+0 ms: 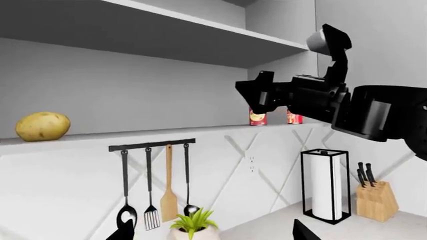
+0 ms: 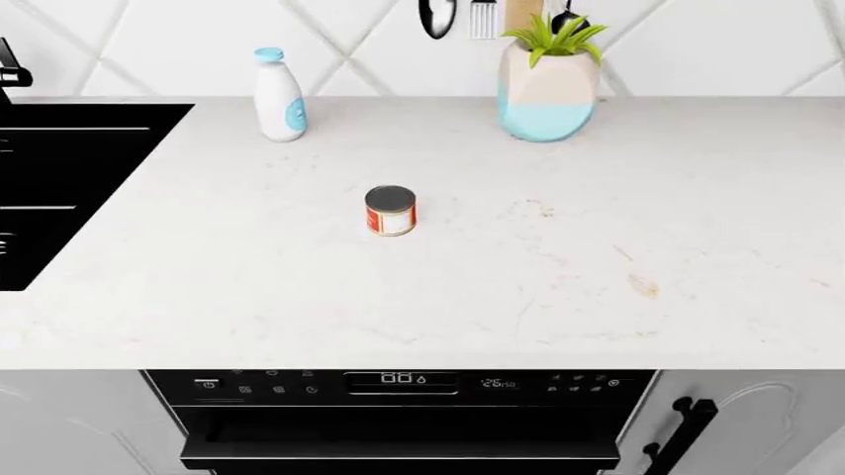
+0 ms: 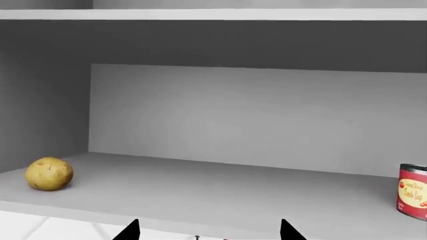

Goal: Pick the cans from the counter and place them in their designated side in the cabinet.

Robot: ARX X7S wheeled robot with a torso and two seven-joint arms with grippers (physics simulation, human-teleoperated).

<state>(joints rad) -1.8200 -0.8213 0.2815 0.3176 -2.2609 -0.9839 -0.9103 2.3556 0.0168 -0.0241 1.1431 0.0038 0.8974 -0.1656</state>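
Right hand (image 1: pixel 263 92) raised level with cabinet shelf (image 1: pixel 100 136).

The black, blocky right arm (image 1: pixel 333 102) is raised high and reaches across the left wrist view. Both grippers show only dark fingertip points (image 3: pixel 130 231), spread well apart with nothing between them.

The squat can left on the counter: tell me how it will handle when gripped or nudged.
The squat can stands upright, wide for its height, so a nudge would probably slide it rather than tip it. Its metal top suggests rigid walls that won't crush. Laid sideways, it would likely roll across the counter.
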